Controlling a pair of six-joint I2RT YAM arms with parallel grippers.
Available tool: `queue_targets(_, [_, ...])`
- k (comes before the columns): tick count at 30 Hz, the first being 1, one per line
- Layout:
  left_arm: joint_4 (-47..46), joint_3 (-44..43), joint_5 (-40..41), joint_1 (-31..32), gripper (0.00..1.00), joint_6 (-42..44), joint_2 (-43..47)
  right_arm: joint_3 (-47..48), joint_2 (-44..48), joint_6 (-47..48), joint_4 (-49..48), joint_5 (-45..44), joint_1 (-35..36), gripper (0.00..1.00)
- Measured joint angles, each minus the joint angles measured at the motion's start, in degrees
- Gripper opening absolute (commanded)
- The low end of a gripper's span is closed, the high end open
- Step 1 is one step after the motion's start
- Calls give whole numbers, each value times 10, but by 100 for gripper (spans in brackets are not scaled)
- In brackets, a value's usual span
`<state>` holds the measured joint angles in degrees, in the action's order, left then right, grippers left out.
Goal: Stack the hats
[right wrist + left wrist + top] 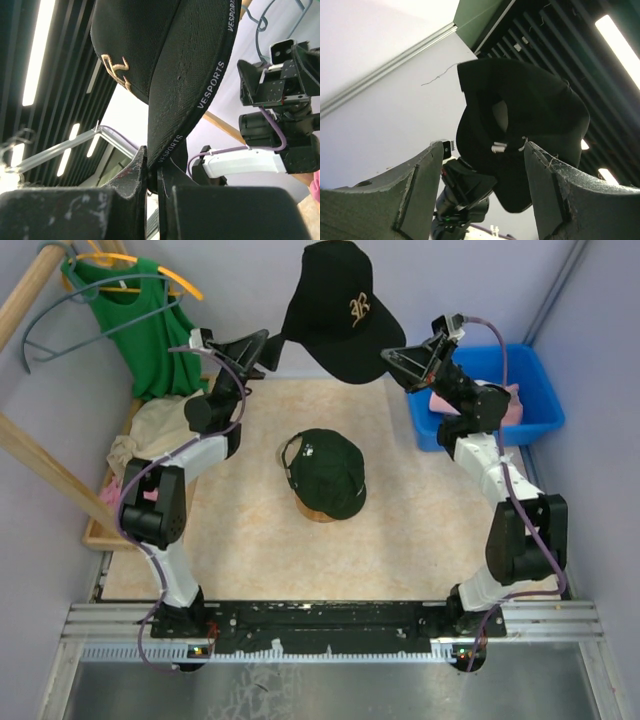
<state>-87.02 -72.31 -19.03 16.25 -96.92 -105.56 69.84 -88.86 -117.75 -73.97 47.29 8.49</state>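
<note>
High over the counter (420, 530), the right fingers (405, 360) (127, 172) are clenched on the brim edge of the black cap (335, 310) (150, 45), with the brim's taped rim pinched between the two pads in the right wrist view. The left fingers (250, 348) (415, 185) are spread apart and grasp nothing. The black cap (530, 110) hangs beyond their tips, its hollow underside turned toward that camera. From above, those fingers sit just beside the cap's rear edge; whether they touch it cannot be told. The cap hangs in the air between the two arms, crown up, and its gold emblem (359, 307) (117, 70) faces the top camera.

Both arms rise from their bases at the near edge with elbows bent outward, and their forearms lean in toward each other at the far side. Both wrist cameras point upward.

Below, near the middle of the counter, the dark green cap (325, 470) sits on top of the tan cap (318, 512), of which only a sliver shows at the near side. A blue bin (535, 390) holding a pink cloth (510, 405) stands at the far right. At the far left, a green sleeveless top (140, 330) hangs on a yellow hanger (185, 282) over a wooden tray (100, 535) with a cream cloth (150, 430). Long ceiling lights (620, 40) show overhead
</note>
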Motion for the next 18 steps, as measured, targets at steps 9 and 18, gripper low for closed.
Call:
queue_targets(9, [0,-48,15,32,79,-103,-28,-4,-16,-19,-61,13,7,0])
queue_targets(18, [0,-121,57,74,81,-142,-46,-12,-37,-21,-75,17,36,0])
